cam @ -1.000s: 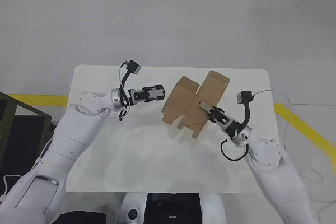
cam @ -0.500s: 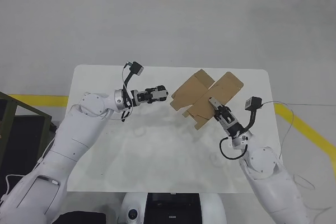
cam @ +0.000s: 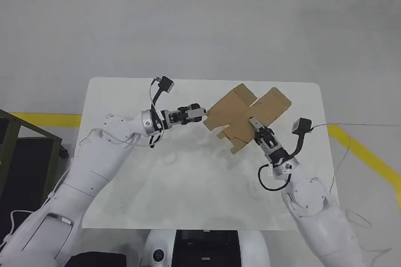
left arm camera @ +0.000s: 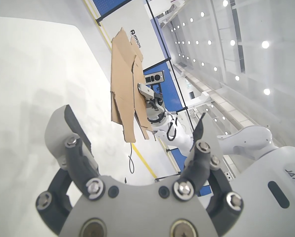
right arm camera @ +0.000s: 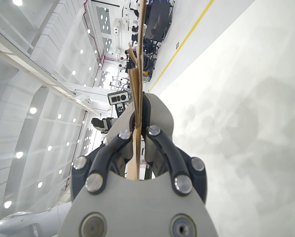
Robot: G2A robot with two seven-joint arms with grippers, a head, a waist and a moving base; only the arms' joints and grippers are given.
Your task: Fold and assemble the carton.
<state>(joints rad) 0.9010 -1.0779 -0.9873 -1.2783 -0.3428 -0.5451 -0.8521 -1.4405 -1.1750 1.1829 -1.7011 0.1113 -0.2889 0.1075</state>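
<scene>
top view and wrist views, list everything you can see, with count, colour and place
carton: one, brown, flattened, held off the table over its far right part
table: one, white, under both arms
floor line: one, yellow, on the grey floor to both sides of the table
frame: one, dark green, on the floor at the table's left
left gripper: one, fingers open, just beside the carton's left edge
right gripper: one, fingers shut on the carton's near edge

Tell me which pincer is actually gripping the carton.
The right pincer: it is shut on the edge of the flattened carton, with the cardboard clamped between its jaws. The left pincer is open and holds nothing.
</scene>
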